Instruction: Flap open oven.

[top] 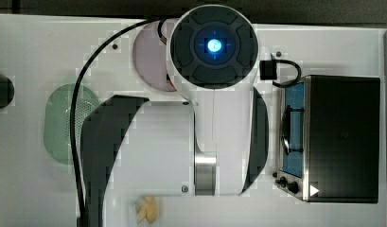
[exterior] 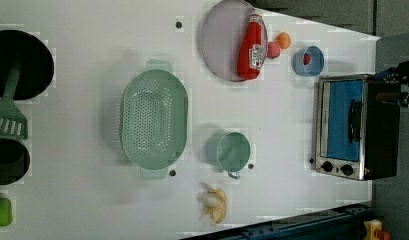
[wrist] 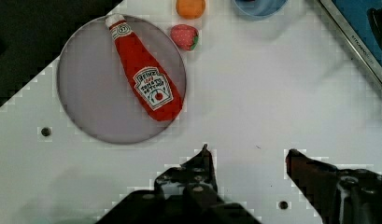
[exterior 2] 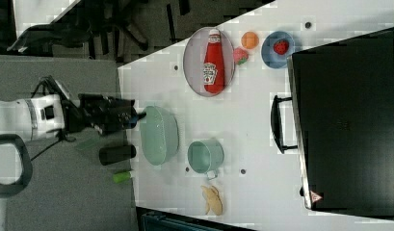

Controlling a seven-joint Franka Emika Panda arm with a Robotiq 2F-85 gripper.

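Your end effector [wrist: 247, 156] hung above bare counter [wrist: 254, 107] with its two fingers spread fairly wide and nothing between them. Nearest to it, in the wrist view, lay the ketchup bottle [wrist: 146, 79] on the grey plate [wrist: 86, 93], with a strawberry [wrist: 184, 36] and an orange ball [wrist: 190, 7] just past the plate.

Beyond those stood the oven [exterior: 354, 127], well apart from the end effector. In the left view it sat at the counter's right end, past the plate and the blue bowl [exterior: 308, 61], its blue door [exterior: 344, 120] facing the colander [exterior: 153, 125] and the green cup [exterior: 232, 151]. The door looked shut, flush in its silver frame. The handle [exterior: 355, 121] was a dark bar across the door, its long axis running along the oven's front, with the knobs [exterior: 337, 168] off one end of it.

So, as I judge it, the move turned on this: from your end effector the oven lay across open counter, and the fingers would need to straddle the bar crosswise before pulling the door down and away from the oven's body. Nothing stood between them and the handle.
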